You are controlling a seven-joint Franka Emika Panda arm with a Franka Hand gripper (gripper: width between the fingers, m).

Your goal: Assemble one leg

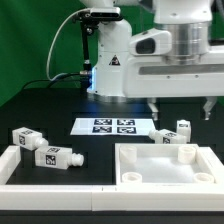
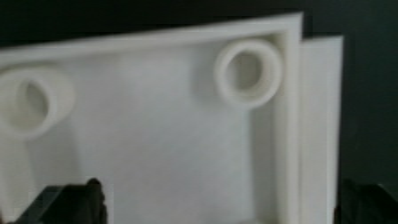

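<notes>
On the left of the surface, the first leg [image 1: 25,137] and the second leg [image 1: 55,157] lie loose inside a white frame [image 1: 40,180], well apart from the arm. Further right, at the far middle, lies the marker board [image 1: 113,125]. Then comes the panel [image 1: 155,165] at the near right. In the wrist view its two round sockets [image 2: 249,72] are empty, so I judge that no leg is mounted yet; the task is only at its beginning, and picking, placing and fixing one leg are all left.

Just behind the far rim of the panel are the third leg [image 1: 165,137] and the fourth leg [image 1: 183,128], close beside each other and also loose. The gripper [image 1: 180,106] hangs above the panel with its fingers spread wide and nothing between them. The panel seems to be under the gap, but the depth is hard to read. The wrist view shows only the panel [image 2: 160,130] below the gripper [image 2: 228,205] and no leg, so the gripper is probably not yet exactly over one.
</notes>
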